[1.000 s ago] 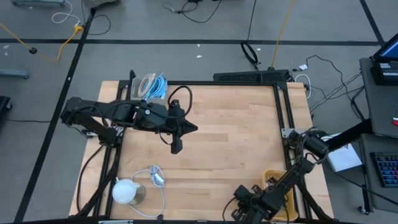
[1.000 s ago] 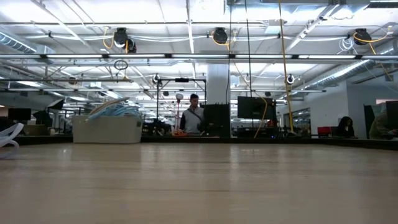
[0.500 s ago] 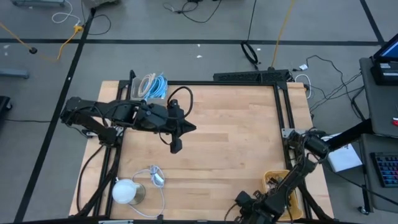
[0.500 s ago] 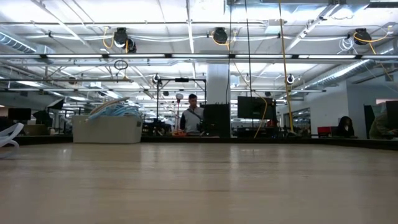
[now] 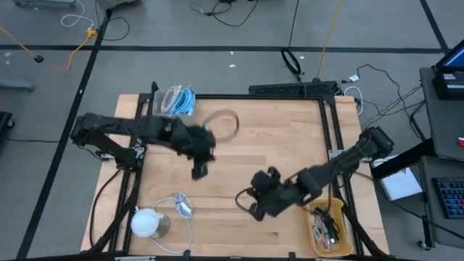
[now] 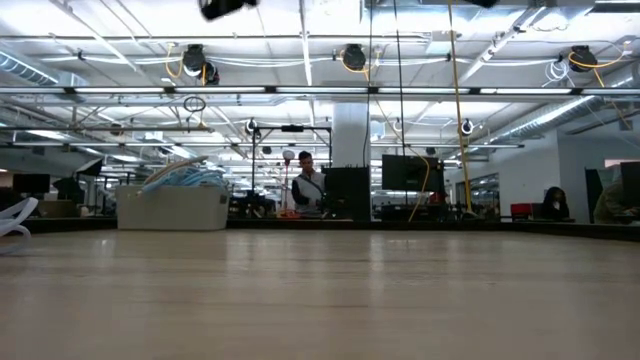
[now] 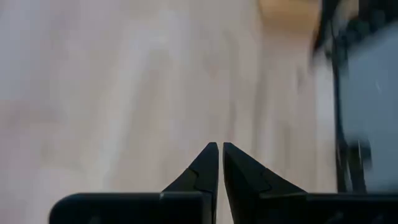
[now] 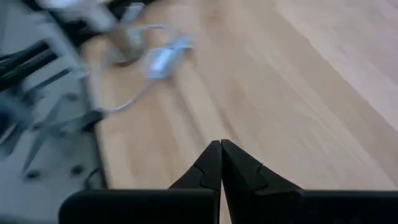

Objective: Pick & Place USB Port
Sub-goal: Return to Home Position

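At the lower right of the high view, the yellow bin holds the black cable. My right hand hangs left of it over the surface, and my left hand is at centre left. A gray bin sits upper left, a white charger lower left.

Low view: the gray bin stands at left.

Left wrist view: my fingers are pressed together.

Right wrist view: my fingers meet as well, with a white cable lying beyond them.
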### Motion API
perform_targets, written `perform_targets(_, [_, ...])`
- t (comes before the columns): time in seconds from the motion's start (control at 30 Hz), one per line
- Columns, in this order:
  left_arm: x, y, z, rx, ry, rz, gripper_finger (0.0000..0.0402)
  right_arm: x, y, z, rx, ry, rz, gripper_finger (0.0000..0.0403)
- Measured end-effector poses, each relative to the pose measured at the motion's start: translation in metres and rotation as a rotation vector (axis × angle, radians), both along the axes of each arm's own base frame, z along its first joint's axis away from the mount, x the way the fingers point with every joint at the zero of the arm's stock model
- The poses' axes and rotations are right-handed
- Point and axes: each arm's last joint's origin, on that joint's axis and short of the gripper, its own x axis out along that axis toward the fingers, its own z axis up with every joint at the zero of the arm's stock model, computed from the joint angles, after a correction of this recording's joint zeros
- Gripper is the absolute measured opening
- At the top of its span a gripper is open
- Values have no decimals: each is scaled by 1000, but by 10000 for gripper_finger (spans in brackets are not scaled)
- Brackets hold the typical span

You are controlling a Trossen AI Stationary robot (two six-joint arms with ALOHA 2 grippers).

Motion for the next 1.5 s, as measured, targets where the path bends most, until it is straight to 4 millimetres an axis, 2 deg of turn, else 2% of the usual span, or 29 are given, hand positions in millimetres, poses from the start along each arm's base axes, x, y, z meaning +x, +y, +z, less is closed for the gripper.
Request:
perform_targets(0.13, [-23,-34,-53,-39,173,-197,22,-10,-9,24,-96,-52,180,0])
perform_targets(0.2, [-39,-54,-81,-28,229,-282,9,-19,-7,28,-182,-41,250,0])
perform_targets(0.27, [-57,-68,-110,-9,302,-277,4,-28,-6,30,-246,-21,260,0])
perform_targets(0.3, [-65,-74,-120,-21,304,-255,5,-34,-5,31,-263,-10,258,0])
perform_targets(0.43, [-93,-97,-138,-102,113,-147,3,-50,4,30,-298,24,293,0])
perform_targets(0.5, [-109,-97,-151,-62,62,-62,2,-55,9,25,-297,39,313,0])
perform_targets(0.63, [-139,-84,-182,-1,-51,78,3,-61,19,24,-280,20,343,0])
perform_targets(0.87, [-178,-50,-255,-199,-350,75,2,-60,23,27,-230,-32,301,0])
perform_targets(0.9, [-182,-46,-261,-190,-363,88,1,-60,23,27,-239,-37,291,0])
perform_targets(1.0, [-183,-42,-261,-83,-360,58,2,-56,20,28,-272,-58,279,0])
perform_targets(1.1, [-183,-37,-265,-1,-318,23,1,-51,14,30,-393,-66,308,0])
perform_targets(1.27, [-182,-35,-265,-54,-262,-95,2,-40,2,35,-602,-94,326,0])
perform_targets(1.5, [-185,-28,-277,36,-86,-249,1,-22,-19,40,-601,-136,258,0])
